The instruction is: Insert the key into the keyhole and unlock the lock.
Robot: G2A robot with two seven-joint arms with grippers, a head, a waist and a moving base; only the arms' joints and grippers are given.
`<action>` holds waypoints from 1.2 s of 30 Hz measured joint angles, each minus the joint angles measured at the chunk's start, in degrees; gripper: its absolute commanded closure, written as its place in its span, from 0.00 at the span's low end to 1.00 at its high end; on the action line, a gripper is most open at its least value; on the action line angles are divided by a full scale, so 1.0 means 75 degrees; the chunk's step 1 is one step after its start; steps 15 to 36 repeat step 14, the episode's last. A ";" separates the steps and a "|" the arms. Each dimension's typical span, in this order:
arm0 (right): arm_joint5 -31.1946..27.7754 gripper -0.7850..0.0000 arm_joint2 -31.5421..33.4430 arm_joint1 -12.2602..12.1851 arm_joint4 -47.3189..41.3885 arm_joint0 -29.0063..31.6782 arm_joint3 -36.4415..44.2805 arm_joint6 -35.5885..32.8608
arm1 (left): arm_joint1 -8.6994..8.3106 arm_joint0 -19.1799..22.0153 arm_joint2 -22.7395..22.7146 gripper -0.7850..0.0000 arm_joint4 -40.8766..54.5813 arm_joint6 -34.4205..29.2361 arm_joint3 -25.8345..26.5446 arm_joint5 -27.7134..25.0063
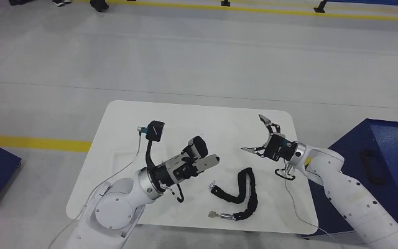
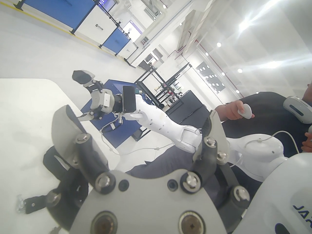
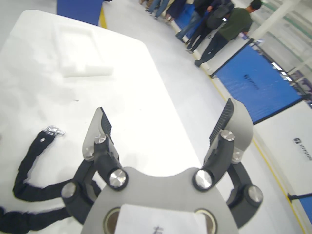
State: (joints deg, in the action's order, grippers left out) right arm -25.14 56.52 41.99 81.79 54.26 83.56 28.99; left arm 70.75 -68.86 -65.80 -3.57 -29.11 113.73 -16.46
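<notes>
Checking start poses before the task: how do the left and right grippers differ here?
The left gripper hovers near the chain lock's metal ends; the right gripper hovers past its bend. The left points across at the right one; the right points left across the table. Both are open and empty.

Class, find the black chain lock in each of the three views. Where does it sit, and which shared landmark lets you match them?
Top view: chain lock on the white table, between the left gripper and right gripper.
Left wrist view: chain lock partly hidden behind the left gripper.
Right wrist view: chain lock curving beside the right gripper.
Shared landmark: the white table beneath it.
</notes>
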 measured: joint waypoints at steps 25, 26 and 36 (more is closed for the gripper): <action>0.0027 0.00 0.0011 -0.0002 -0.0018 0.0014 0.0016 0.0005 | 0.0000 0.0003 0.0003 0.00 0.0001 -0.0005 -0.0002 0.0002; 0.0027 0.00 0.0011 -0.0002 -0.0018 0.0014 0.0016 0.0005 | 0.0000 0.0003 0.0003 0.00 0.0001 -0.0005 -0.0002 0.0002; 0.0027 0.00 0.0011 -0.0002 -0.0018 0.0014 0.0016 0.0005 | 0.0000 0.0003 0.0003 0.00 0.0001 -0.0005 -0.0002 0.0002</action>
